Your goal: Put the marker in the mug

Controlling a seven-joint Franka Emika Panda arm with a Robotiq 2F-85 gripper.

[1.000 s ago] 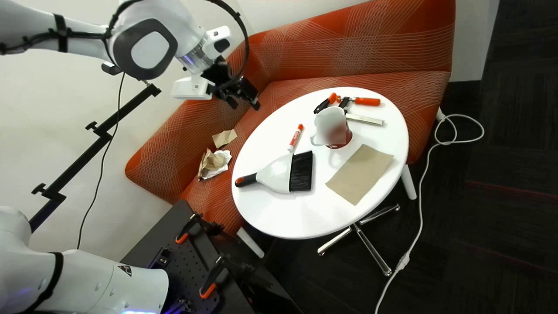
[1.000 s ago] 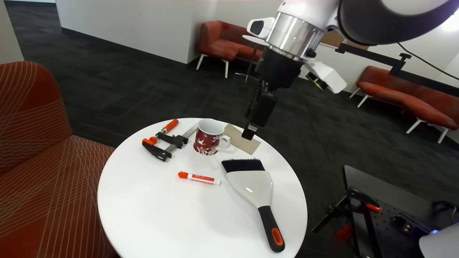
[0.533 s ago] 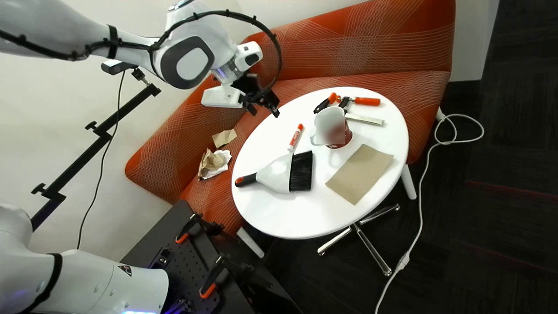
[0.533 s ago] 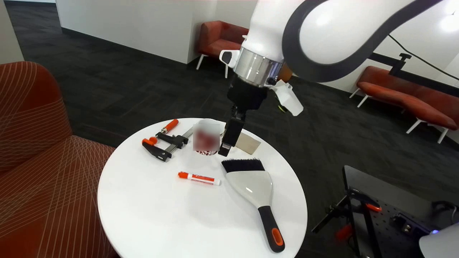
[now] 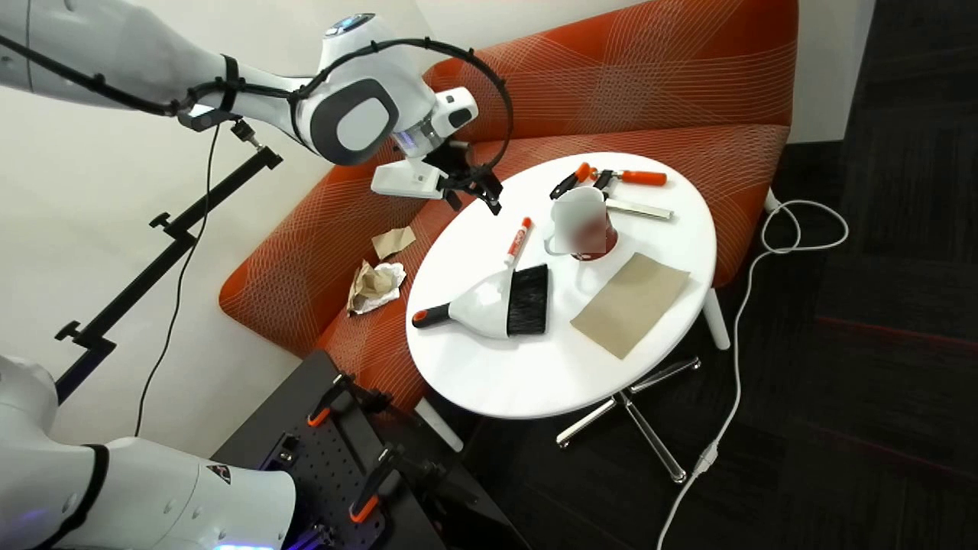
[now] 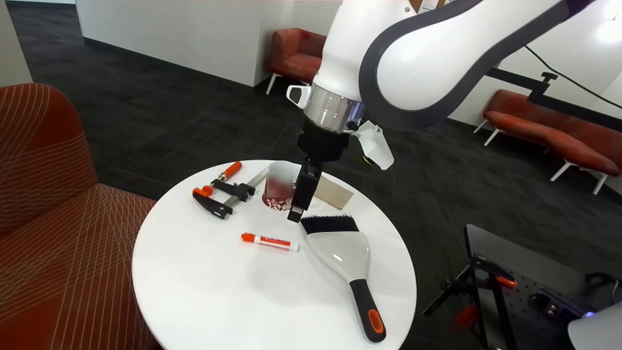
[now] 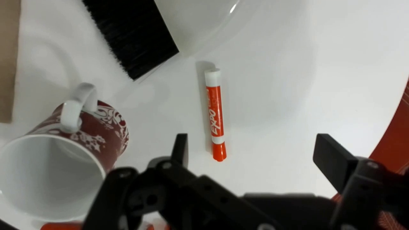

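Note:
The marker is white and red with a red cap and lies flat on the white table. It also shows in both exterior views. The mug is dark red with white patterns and has a white inside and handle. It stands upright near the marker, open at the top; it is partly blurred in both exterior views. My gripper is open and empty above the table. In the wrist view the marker's cap end lies between the fingers' lines, nearer the left finger.
A dustpan with black brush lies beside the marker's white end. A bar clamp with orange handles lies by the mug. A tan flat sheet lies on the mug's other side. The round table stands against an orange sofa.
My gripper has come over the table and lower, towards the marker, moving right in an exterior view. The marker and mug have not moved.

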